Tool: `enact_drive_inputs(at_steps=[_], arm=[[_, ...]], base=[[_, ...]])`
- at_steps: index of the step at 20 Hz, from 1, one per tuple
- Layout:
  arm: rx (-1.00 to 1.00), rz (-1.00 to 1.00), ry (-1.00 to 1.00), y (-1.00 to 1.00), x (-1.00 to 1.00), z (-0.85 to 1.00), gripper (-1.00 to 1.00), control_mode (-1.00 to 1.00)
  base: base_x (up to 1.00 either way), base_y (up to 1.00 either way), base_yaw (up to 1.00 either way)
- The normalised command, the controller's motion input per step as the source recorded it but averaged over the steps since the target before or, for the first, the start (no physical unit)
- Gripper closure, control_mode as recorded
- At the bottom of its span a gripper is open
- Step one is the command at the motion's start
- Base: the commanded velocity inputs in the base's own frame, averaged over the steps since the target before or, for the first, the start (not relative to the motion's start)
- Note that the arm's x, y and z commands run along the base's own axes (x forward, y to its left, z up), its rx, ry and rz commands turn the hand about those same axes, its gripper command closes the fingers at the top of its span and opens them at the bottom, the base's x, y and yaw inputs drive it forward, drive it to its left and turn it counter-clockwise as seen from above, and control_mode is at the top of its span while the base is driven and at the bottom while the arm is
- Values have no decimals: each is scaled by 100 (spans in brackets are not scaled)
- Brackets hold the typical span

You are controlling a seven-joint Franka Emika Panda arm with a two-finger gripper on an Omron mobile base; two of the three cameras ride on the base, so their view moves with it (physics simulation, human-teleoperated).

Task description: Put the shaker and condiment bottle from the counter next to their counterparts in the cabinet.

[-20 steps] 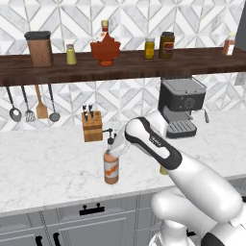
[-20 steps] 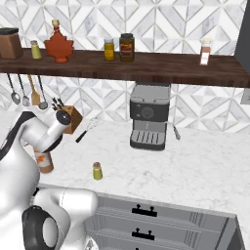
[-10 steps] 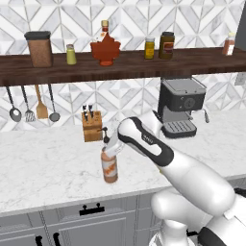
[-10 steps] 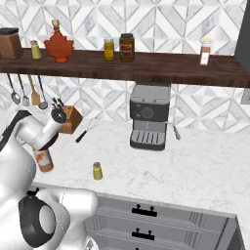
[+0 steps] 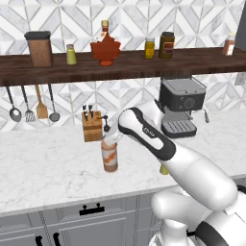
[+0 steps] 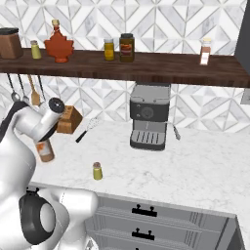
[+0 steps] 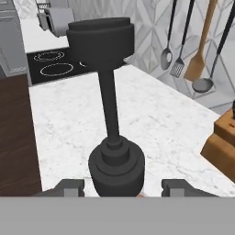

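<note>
The condiment bottle (image 5: 109, 157), clear with brown-orange liquid and a white label, hangs upright just above the counter in front of the knife block. My gripper (image 5: 112, 138) is shut on its upper part. In the hand view its thin black spout (image 7: 112, 103) rises straight up between my fingertips (image 7: 69, 187). In the right base view my arm half hides the bottle (image 6: 45, 150). The tiny yellow-green shaker (image 6: 97, 171) stands alone on the counter near the front edge. On the dark wooden cabinet shelf (image 5: 144, 65) stand the twin shaker (image 5: 71, 54) and the red maple-leaf bottle (image 5: 105, 48).
A knife block (image 5: 91, 126) stands right behind the bottle, and utensils (image 5: 33, 103) hang under the shelf. The coffee machine (image 5: 180, 108) sits to the right. The shelf also bears a brown canister (image 5: 39, 48), two jars (image 5: 159, 46) and a small spice bottle (image 5: 229, 44).
The hand moved slightly left onto the bottle's top, shut on it and came up a little. The bottle now sits slightly higher than before.
</note>
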Motion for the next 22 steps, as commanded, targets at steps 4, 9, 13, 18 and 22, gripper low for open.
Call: enact_drive_inputs(at_steps=[4,9,13,18,22], arm=[[0,-2,0,-1,7,61,100,-100],[-1,-1,0,0,3,48,100,-100],[-1,-6,0,0,22,69,100,-100],[0,-18,0,0,33,69,100,-100],[0,-20,0,0,7,59,100,-100]], base=[[0,0,0],[0,0,0],[0,0,0],[0,0,0],[0,0,0]])
